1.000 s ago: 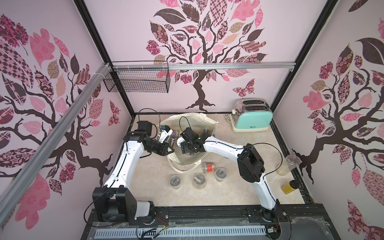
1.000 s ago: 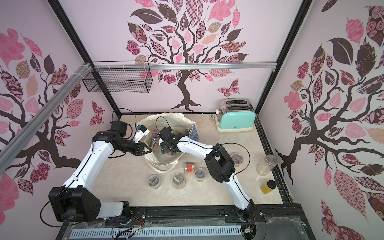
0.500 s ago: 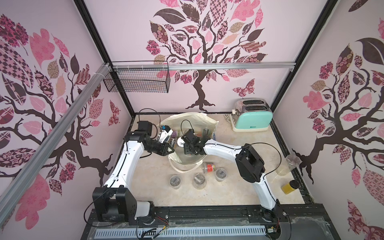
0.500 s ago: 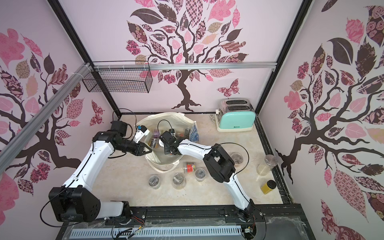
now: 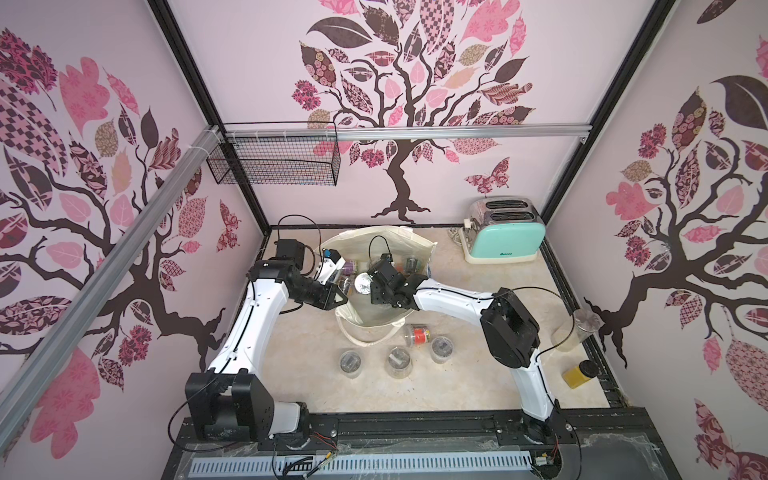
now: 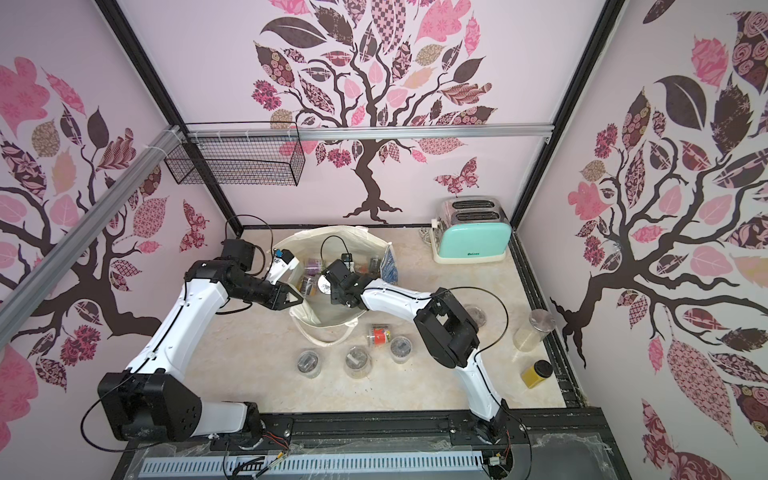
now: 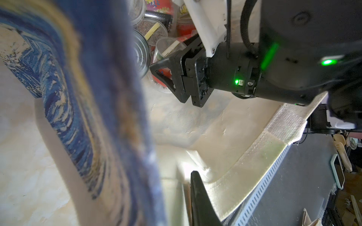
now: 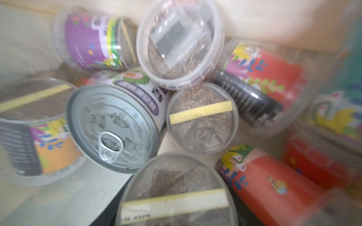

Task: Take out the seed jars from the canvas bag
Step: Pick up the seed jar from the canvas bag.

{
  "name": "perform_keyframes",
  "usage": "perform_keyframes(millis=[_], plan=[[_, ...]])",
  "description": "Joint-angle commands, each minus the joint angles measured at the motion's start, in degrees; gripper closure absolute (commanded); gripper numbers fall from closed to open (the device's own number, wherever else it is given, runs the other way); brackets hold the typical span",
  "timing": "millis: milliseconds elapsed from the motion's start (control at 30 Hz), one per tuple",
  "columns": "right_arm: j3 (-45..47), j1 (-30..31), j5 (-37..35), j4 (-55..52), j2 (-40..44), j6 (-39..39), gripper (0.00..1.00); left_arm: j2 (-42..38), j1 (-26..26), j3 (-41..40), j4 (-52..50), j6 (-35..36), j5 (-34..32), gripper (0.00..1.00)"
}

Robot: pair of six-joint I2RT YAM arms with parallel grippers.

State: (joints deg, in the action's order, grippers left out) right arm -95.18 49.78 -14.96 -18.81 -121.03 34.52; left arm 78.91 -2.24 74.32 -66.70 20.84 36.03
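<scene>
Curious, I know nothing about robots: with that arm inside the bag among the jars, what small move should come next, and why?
Probably close the right gripper on the nearest seed jar and lift it out: the left gripper holds the canvas bag open, and that jar lies on top.

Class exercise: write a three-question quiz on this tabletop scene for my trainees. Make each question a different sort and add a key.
1. True or false: every seed jar is already out of the canvas bag.
2. Multiple choice: what lies among the jars inside the bag? A) a metal pull-tab can B) a spoon C) a sponge
3. Short answer: how does the red-packet jar on the table lie?
Key: 1 false; 2 A; 3 on its side.
</scene>
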Motion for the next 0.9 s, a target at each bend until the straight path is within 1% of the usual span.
perform_keyframes(millis=[0,100,400,500,667,867], plan=[[-0.17,-0.2,-0.88,1.1,5.67,-0.32,0.41,0.9,-0.11,1.76,-1.61,0.24,-1.0,0.84],[-0.58,-0.27,-0.62,1.14,7.22,-1.19,0.42,1.65,-0.12,2.29,-1.77,0.69,-2.42,0.84],[-5.15,-0.83,1.49,-2.11,13.15,-4.54,0.41,4.93,-0.11,9.08,-3.22,1.11,-5.63,0.83],[-7.11,-1.59,3.03,-3.82,14.99,-4.81,0.4,7.34,-0.13,11.72,-2.57,-0.29,-8.29,0.84],[-9.05,-3.81,5.49,-5.98,18.77,-4.74,0.4,15.13,-0.11,21.82,-7.12,-3.24,-10.61,0.84],[-9.13,-7.65,8.2,-9.05,25.06,-4.63,0.39,24.03,-0.1,35.04,-13.07,-5.7,-10.69,0.79]])
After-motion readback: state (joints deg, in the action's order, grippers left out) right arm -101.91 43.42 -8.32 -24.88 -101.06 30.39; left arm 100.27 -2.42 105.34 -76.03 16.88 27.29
